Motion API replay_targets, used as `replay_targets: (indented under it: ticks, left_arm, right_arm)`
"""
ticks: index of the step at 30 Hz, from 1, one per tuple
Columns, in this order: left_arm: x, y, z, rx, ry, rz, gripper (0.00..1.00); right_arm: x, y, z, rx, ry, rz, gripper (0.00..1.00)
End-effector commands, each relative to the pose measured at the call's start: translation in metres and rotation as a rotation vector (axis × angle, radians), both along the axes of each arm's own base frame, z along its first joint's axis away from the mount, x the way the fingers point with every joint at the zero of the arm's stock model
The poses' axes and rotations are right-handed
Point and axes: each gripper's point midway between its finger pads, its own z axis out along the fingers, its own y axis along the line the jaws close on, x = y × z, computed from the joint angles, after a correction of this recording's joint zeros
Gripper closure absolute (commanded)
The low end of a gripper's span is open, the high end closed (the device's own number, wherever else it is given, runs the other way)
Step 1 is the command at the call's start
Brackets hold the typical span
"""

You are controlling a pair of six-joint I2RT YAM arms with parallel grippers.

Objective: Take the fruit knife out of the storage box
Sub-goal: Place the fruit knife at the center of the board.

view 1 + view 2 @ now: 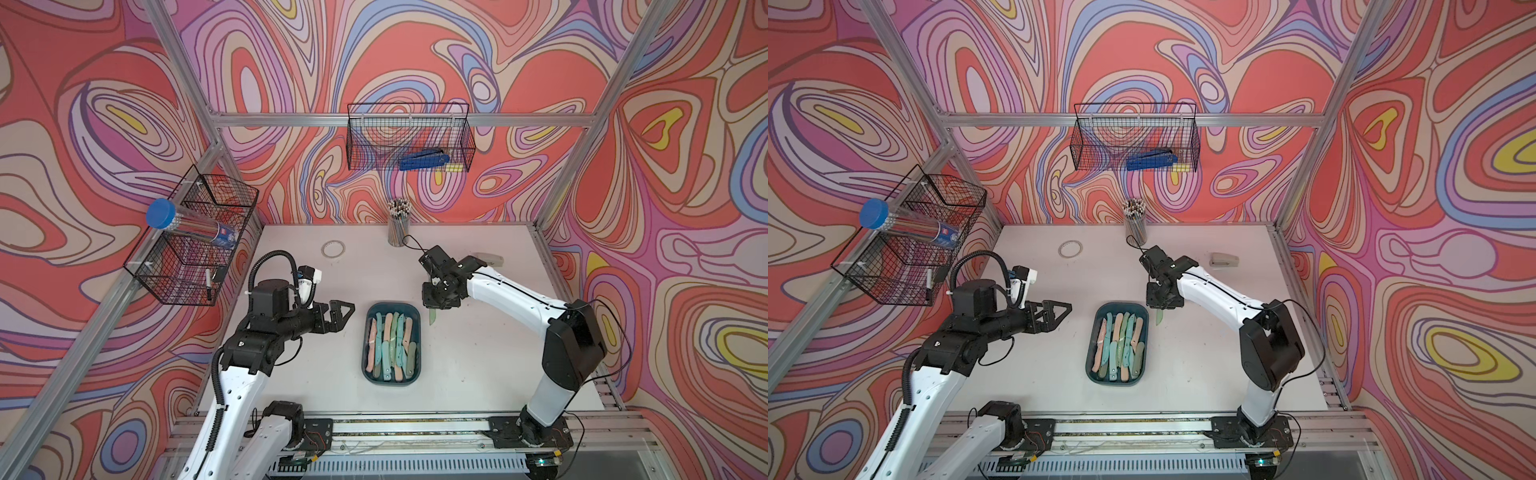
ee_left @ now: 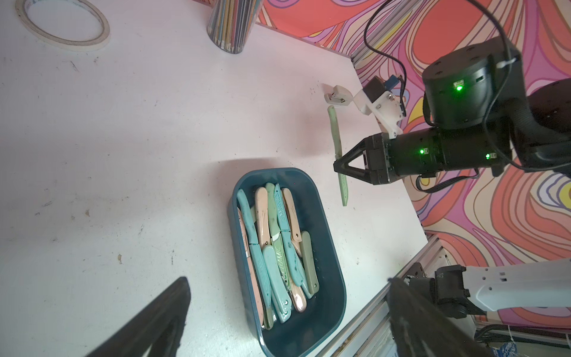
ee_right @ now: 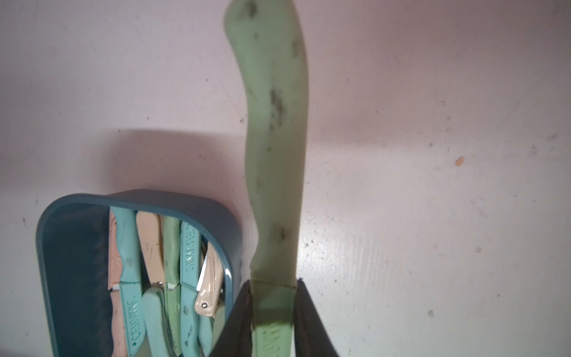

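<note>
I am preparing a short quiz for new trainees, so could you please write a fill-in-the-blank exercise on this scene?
The right tool is shut on a pale ____ fruit knife.
The left tool is ____ and holds nothing.
The other knives lie inside the dark ____ storage box.
A cup full of ____ stands at the back of the table.
Missing words: green; open; teal; pencils.
</note>
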Motion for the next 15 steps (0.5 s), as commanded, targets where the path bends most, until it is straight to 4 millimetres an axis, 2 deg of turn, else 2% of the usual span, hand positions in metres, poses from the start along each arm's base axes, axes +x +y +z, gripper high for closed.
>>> replay_targets:
  ticks: [1,4,7,11,15]
  left_arm:
    - [0.002,0.001,-0.009,0.029,0.039,0.013,0.01]
    - [0.004,-0.003,-0.009,0.038,0.042,-0.007,0.01]
    - [0.003,-0.008,-0.010,0.048,0.038,-0.035,0.01]
    - [0.000,-0.007,-0.020,0.117,0.050,-0.039,0.01]
    - [-0.002,-0.011,-0.021,0.128,0.041,-0.048,0.01]
  right_arm:
    - [0.013,-0.008,-0.033,-0.051,0.037,0.054,0.93]
    - [0.026,-0.010,-0.056,-0.048,0.064,0.053,0.93]
    - [0.036,-0.006,-0.070,-0.041,0.084,0.058,0.93]
    - [0.045,-0.006,-0.079,-0.060,0.105,0.053,0.93]
    - [0.050,-0.005,-0.086,-0.051,0.121,0.043,0.93]
